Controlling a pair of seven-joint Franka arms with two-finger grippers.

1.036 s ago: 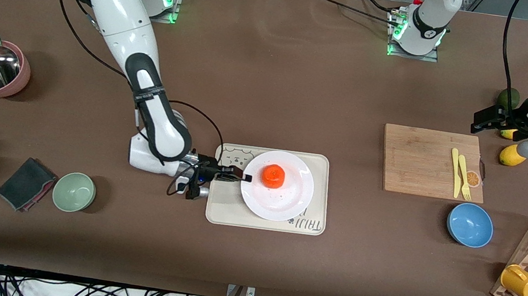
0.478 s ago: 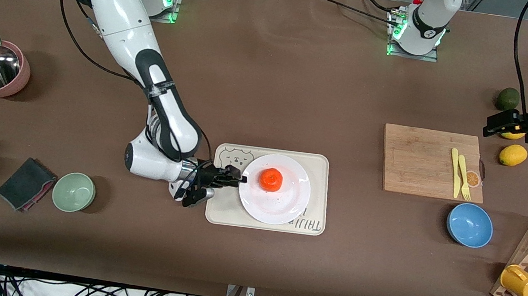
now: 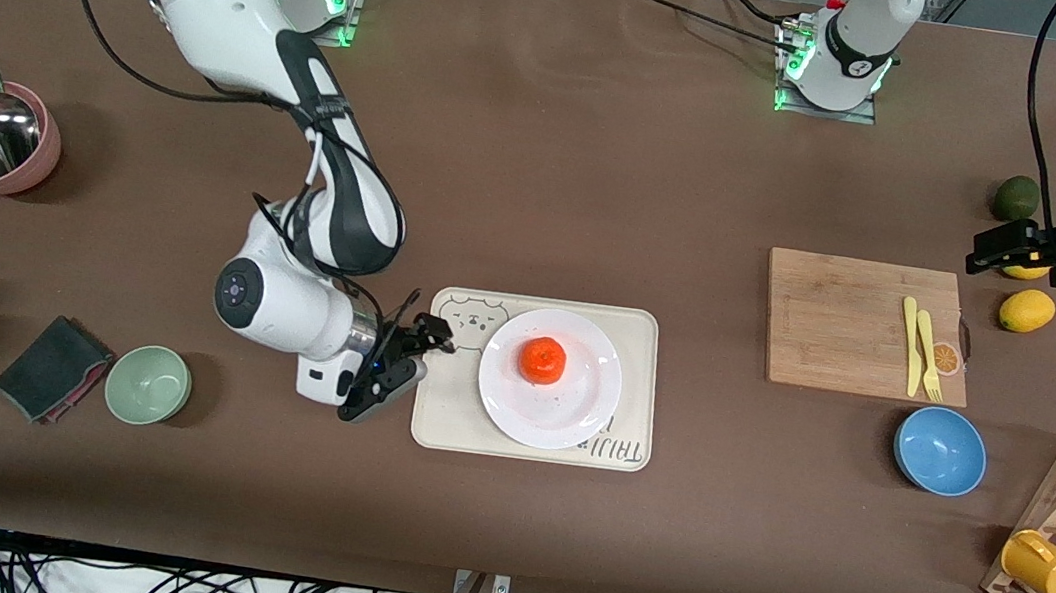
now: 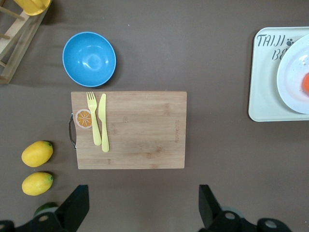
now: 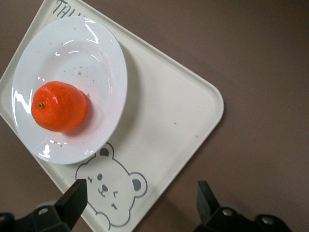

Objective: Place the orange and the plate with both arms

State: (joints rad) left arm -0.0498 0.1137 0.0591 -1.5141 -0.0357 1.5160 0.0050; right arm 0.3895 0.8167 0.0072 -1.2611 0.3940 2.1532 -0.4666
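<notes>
The orange [image 3: 542, 360] sits on the white plate [image 3: 574, 413], which rests on the bear tray [image 3: 637, 391]. The right end effector [image 3: 421, 344] hangs over the tray's edge toward the right arm's end, fingers spread, holding nothing, clear of the plate. The left end effector [image 3: 992, 251], also spread and empty, waits over the lemons [image 3: 1026, 310], well apart from the tray.

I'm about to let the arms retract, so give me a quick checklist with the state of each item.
1. Small bright orange fruit resting on the round glossy white plate: ok.
2. Plate lying on the beige rectangular bear tray: ok.
3. Right gripper open, holding nothing, over the tray's edge beside the plate: ok.
4. Left gripper open and empty, waiting over the yellow lemons: ok.
5. Plate level on the tray: ok.
</notes>
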